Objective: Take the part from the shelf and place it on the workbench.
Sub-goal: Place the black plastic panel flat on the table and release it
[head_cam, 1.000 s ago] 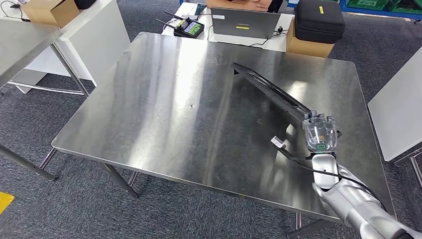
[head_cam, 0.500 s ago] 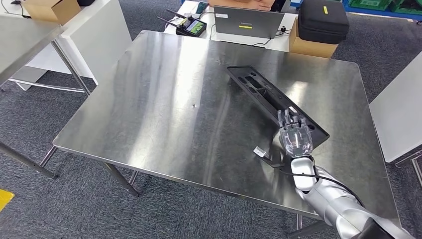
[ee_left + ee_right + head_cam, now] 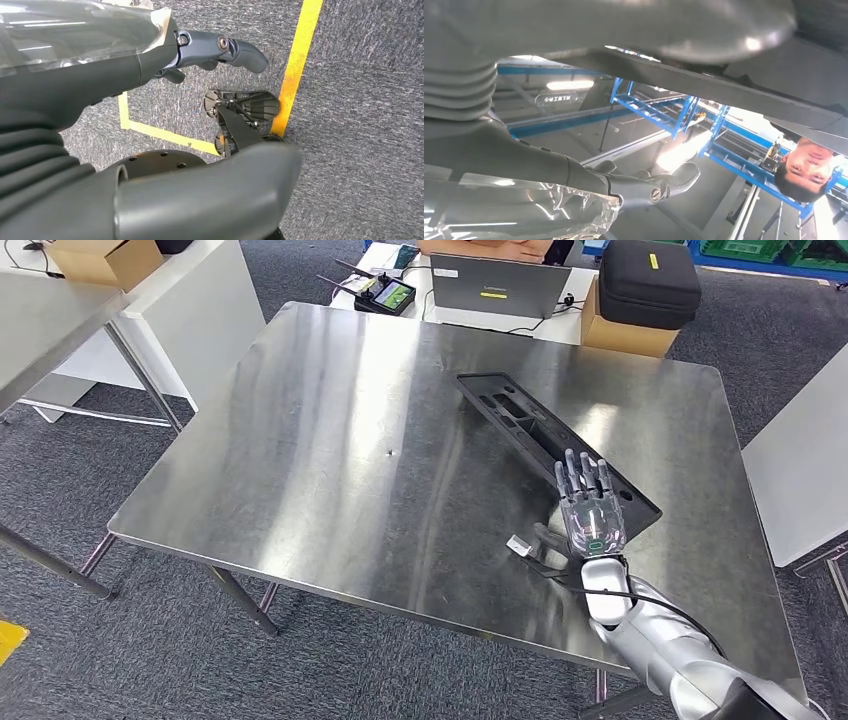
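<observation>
- One part (image 3: 545, 435), a long black slotted panel, lies flat on the steel tabletop (image 3: 330, 460), running diagonally from mid-table toward the right near corner.
- One right hand (image 3: 588, 508) is over the near end of the part, fingers straight and spread, holding nothing; whether the fingertips touch the panel cannot be told.
- One left hand (image 3: 125, 120) hangs over grey carpet with yellow floor tape (image 3: 295, 65), fingers loosely extended and empty.
- Behind the tabletop stand one laptop (image 3: 493, 285), one handheld controller (image 3: 380, 292), one black case (image 3: 645, 280) on one cardboard box (image 3: 625, 335); a second cardboard box (image 3: 100, 260) sits on the table at the far left.
- A second ago the part was tilted, its near end raised in the right hand; half a second ago it already lay flat, and the hand has since barely shifted.
</observation>
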Controlling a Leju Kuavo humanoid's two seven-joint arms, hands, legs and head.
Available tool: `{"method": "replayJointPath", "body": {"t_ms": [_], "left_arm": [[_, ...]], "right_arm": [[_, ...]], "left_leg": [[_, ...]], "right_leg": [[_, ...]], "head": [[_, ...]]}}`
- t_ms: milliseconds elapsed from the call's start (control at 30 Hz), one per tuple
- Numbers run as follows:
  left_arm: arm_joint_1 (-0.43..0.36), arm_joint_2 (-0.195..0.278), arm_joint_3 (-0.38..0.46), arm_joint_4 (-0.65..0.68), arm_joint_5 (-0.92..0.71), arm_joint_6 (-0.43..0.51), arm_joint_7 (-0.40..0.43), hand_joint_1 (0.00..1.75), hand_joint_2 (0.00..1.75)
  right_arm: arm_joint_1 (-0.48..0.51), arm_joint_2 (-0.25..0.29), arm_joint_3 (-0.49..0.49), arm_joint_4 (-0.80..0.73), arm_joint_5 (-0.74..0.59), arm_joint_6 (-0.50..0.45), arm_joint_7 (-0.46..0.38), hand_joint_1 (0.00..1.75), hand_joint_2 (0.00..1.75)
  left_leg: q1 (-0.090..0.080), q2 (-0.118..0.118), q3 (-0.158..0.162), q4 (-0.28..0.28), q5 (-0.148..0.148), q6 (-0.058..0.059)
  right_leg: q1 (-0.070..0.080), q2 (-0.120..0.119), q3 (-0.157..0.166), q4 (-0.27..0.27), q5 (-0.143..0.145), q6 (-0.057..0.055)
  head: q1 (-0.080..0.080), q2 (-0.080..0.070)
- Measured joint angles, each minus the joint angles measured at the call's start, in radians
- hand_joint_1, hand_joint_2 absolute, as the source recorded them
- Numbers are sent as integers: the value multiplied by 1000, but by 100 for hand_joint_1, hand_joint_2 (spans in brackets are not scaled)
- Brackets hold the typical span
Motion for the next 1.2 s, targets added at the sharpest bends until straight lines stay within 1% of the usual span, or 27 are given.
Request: {"method": "replayJointPath", "body": {"t_ms": [100, 167, 200, 233, 267, 300, 367, 400, 433, 467, 533, 633, 700, 767, 900, 1033, 1100, 1200], "left_arm": [[-1, 0, 2, -2, -2, -2, 0, 0, 0], [-2, 0, 4, -3, -5, -5, -1, 0, 0], [-2, 0, 4, -4, -6, -6, -2, 0, 0], [-2, 0, 4, -4, -8, -8, -4, 0, 0], [-2, 0, 5, -4, -8, -8, -6, 0, 0], [-2, 0, 5, -4, -9, -9, -9, 0, 0], [-2, 0, 7, -4, -10, -9, -14, 0, 0], [-3, 0, 9, -4, -10, -8, -17, 0, 0], [-4, -1, 12, -4, -11, -7, -21, 0, 0], [-4, -2, 16, -4, -11, -5, -25, 0, 0], [1, -3, 24, -4, -12, -1, -34, 0, 0], [6, -3, 31, -4, -18, 10, -50, 0, 0], [8, -3, 35, -4, -21, 17, -60, 0, 0], [10, -3, 37, -4, -23, 30, -67, 0, 0], [12, -3, 50, -5, -24, 65, -86, 0, 0], [15, -2, 65, -5, -24, 95, -90, 0, 0], [15, -2, 73, -6, -24, 103, -90, 0, 0], [16, -2, 79, -6, -20, 105, -84, 0, 0]], "right_arm": [[24, -7, -37, -37, 0, 0, -29, 0, 0], [47, -12, -73, -75, 0, 0, -68, 0, 0], [62, -12, -101, -100, -9, 0, -102, 0, 0], [82, -6, -139, -133, -32, 0, -158, 0, 0], [107, 2, -189, -174, -70, 0, -237, 0, 0], [134, 18, -254, -220, -133, 0, -354, 0, 0], [188, 71, -426, -306, -300, 4, -651, 0, 0], [211, 106, -520, -343, -409, 19, -794, 0, 0], [236, 140, -607, -391, -527, 42, -904, 0, 0], [262, 167, -680, -446, -648, 73, -984, 0, 0], [324, 207, -769, -592, -853, 135, -1077, 0, 0], [432, 243, -813, -802, -1028, 199, -1161, 0, 0], [501, 264, -823, -928, -1085, 221, -1185, 0, 0], [545, 279, -827, -1015, -1110, 237, -1198, 0, 0], [641, 303, -828, -1144, -1155, 254, -1228, 0, 0], [730, 333, -811, -1231, -1174, 254, -1266, 0, 0], [761, 343, -796, -1259, -1175, 254, -1275, 0, 0], [780, 351, -786, -1281, -1175, 256, -1279, 0, 0]], "left_leg": [[0, 0, 0, 0, 0, 0], [0, 0, -1, 0, 0, 0], [0, 0, -1, 0, 0, 0], [0, -1, -2, 0, 0, 0], [1, -1, -2, 0, 0, 0], [1, -1, -3, 0, 0, 0], [1, -1, -3, 0, 0, 0], [1, -1, -3, 0, 0, 0], [1, -4, -3, 0, 0, 0], [2, -6, -3, 0, 0, -1], [2, -11, -2, 0, 0, -1], [2, -11, -2, 0, -2, -3], [2, -11, -2, 0, -3, -5], [2, -9, -2, 0, -4, -6], [2, -9, 0, 0, -5, -7], [2, -8, 0, -1, -7, -8], [2, -8, 0, -1, -7, -8], [2, -7, 0, -1, -7, -8]], "right_leg": [[0, 0, 0, 0, 0, 0], [0, 0, 0, 0, 0, 0], [0, 0, 0, 0, 0, 0], [0, 0, 0, 0, 0, 0], [0, 0, 0, 0, 0, 0], [0, 0, -1, 0, 0, 0], [1, 0, -1, 0, 0, 0], [1, 0, -2, 0, 0, 0], [1, -2, -2, 0, -1, -1], [1, -4, -1, 0, -2, -2], [2, -8, 0, 0, -4, -4], [2, -9, 0, 0, -5, -5], [2, -8, 0, 0, -6, -6], [2, -7, 0, 0, -7, -7], [2, -6, 2, 0, -8, -5], [2, -5, 1, 0, -9, -5], [2, -5, 1, 0, -9, -5], [2, -5, 1, 0, -9, -5]], "head": [[0, 0], [0, 0], [0, 0], [0, 0], [0, 0], [1, 0], [2, 0], [2, 0], [3, 0], [3, 0], [4, 0], [4, 0], [3, 0], [3, 0], [3, 0], [3, 0], [3, 0], [3, 0]]}}
